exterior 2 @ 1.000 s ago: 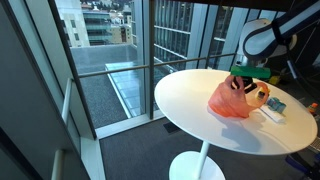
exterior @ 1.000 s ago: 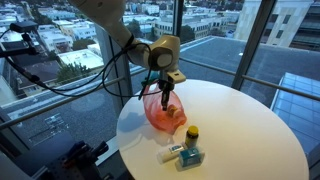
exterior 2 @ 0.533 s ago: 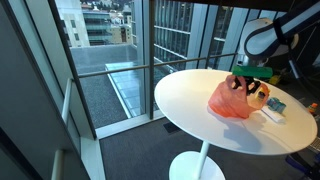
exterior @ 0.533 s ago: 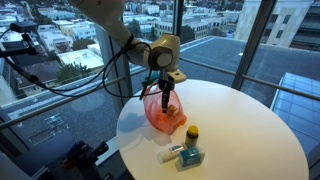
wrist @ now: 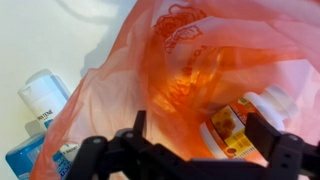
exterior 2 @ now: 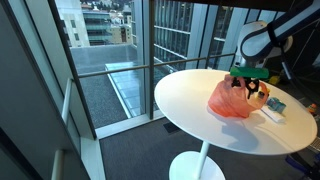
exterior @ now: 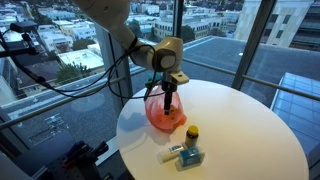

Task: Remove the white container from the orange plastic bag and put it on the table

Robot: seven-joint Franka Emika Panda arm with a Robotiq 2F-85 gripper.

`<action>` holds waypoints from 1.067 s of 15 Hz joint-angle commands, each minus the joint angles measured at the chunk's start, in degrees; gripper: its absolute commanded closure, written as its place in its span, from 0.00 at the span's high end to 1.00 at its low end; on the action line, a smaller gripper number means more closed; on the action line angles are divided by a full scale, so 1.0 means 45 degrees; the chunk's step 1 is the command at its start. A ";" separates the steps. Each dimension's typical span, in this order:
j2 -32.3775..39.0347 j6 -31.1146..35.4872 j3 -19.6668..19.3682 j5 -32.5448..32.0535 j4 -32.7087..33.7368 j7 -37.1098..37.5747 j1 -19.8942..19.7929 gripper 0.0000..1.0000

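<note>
Crinkled, translucent orange plastic bag (exterior: pixel 160 115) sits on the smooth white round bench (exterior: pixel 250 135) in an exterior view. The dark tool (exterior: pixel 167 100) reaches down into its open mouth. A small yellow-capped bottle (exterior: pixel 192 133) and a flat white-and-teal item (exterior: pixel 186 155) stand just beside the bag. Since a second ago the tool has stayed about where it was, and the bag has kept its place.

In an exterior view from across the bench (exterior 2: pixel 195 110), the tool (exterior 2: pixel 247 84) hangs over the bag (exterior 2: pixel 230 101), much as before.

In the wrist view the tool (wrist: pixel 197 128) is released, its black fingers (wrist: pixel 136 128) spread wide inside the bag (wrist: pixel 180 60). The white container (wrist: pixel 270 102) lies within the bag, near one finger and untouched. A pale labelled bottle (wrist: pixel 42 95) rests outside on the bench (wrist: pixel 40 35).
</note>
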 commanded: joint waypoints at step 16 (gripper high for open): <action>0.3030 -0.0958 0.0142 0.1104 0.3524 0.2436 0.0178 1.00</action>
